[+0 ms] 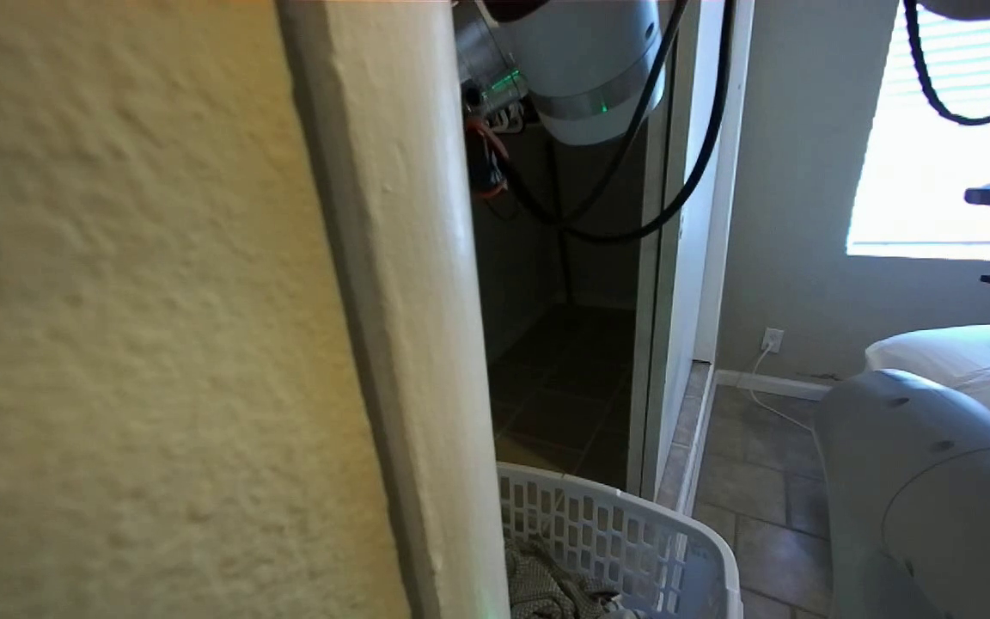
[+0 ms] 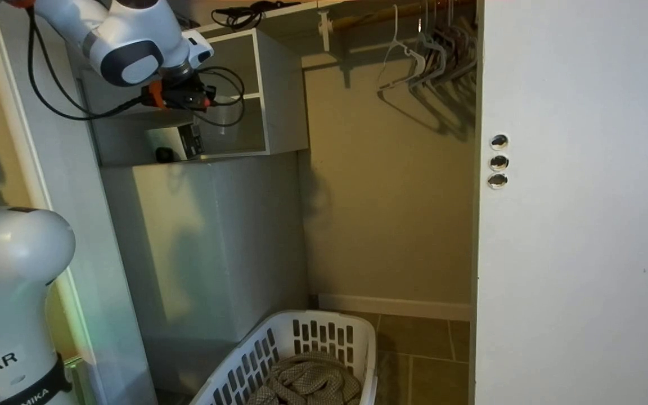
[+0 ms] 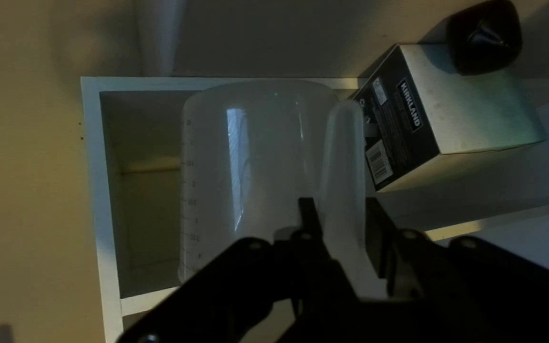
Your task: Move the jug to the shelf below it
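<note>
The jug (image 3: 260, 157) is a large translucent plastic measuring jug with marks along one side. It fills the middle of the wrist view, in front of the lower compartment of the white shelf unit (image 3: 97, 190). My gripper (image 3: 339, 205) has its fingers on both sides of the jug's handle, seemingly shut on it. In an exterior view the jug (image 2: 224, 117) shows faintly below the gripper (image 2: 206, 102), before the lower compartment of the shelf unit (image 2: 262, 121). How far it reaches inside is unclear. In an exterior view the fingers and jug are hidden behind the door post.
A Kirkland box (image 3: 484, 109) with a dark object (image 3: 484, 38) by it stands beside the compartment. Cables (image 2: 239, 95) loop around the gripper. A white laundry basket (image 2: 370, 349) is on the floor below. Hangers (image 2: 431, 62) hang at the right. A door post (image 1: 409, 284) blocks an exterior view.
</note>
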### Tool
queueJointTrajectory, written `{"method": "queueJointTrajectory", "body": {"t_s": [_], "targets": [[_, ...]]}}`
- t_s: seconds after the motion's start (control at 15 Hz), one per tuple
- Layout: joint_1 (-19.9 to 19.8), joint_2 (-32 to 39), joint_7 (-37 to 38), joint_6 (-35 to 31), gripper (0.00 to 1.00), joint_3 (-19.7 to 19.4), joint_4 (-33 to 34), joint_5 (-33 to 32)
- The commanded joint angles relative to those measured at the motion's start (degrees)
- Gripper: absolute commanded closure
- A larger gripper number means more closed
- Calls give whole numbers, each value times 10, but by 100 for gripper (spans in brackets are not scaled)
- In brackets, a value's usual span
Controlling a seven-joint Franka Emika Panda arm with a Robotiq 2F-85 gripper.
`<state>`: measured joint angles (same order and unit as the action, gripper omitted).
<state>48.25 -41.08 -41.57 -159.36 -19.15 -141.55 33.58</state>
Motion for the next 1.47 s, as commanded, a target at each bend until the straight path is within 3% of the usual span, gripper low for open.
{"method": "queueJointTrajectory", "body": {"t_s": [0.0,0.53,1.4], "targets": [[64,39,-24,-57,93,-34,24,18],[178,107,-20,-164,93,-109,61,13],[327,149,-14,-209,93,-243,103,14]]}}
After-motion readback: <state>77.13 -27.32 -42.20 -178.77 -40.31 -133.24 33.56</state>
